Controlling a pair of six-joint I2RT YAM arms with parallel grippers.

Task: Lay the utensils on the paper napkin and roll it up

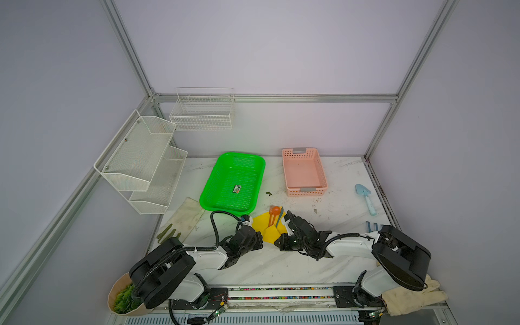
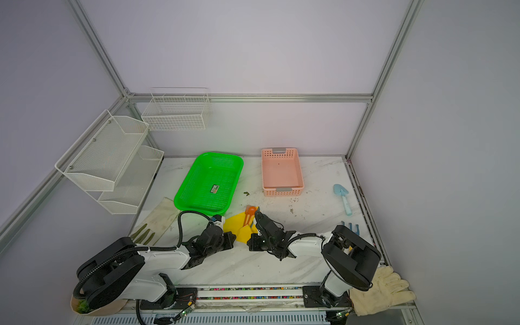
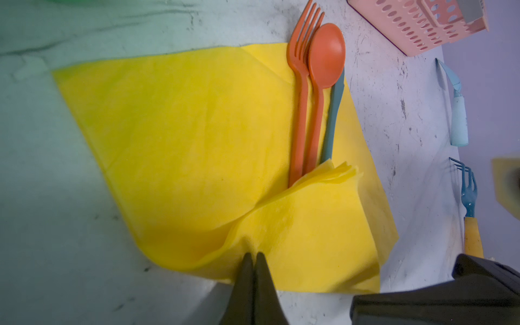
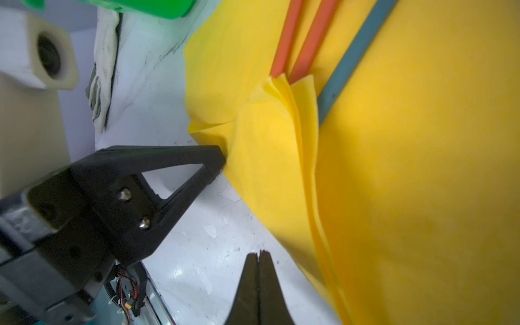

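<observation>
**Scene, from the base rail to the back wall.** Nearest the rail, a cream glove (image 1: 413, 295) is lying beside the foot of the right arm. On the marble-patterned tabletop (image 1: 281, 267), both arms are reaching inward toward the middle.

The left gripper (image 3: 254, 256) is holding its jaws pressed together. It appears to be pinching a raised fold of the paper napkin (image 3: 183, 135) at the edge nearest the arms, where the paper is puckering at the tips. The right gripper (image 4: 258, 254) is likewise standing fully closed but gripping nothing. Its tips are hanging over bare table just beside the napkin's edge.

In both top views the bright yellow napkin is lying between the two wrists, with its near corner folded over onto itself. On it the orange fork (image 3: 301, 84), orange spoon (image 3: 326, 53) and teal piece (image 3: 333, 121) are lying side by side and touching. Their handle ends are tucked under the folded corner, and the fork's tines are projecting past the far corner onto the table.

Beyond them, a green basket (image 1: 233, 180) and a pink basket (image 1: 304, 171) are sitting near the back wall. A light blue toy shovel (image 1: 365, 197) is lying well apart at the right edge.
</observation>
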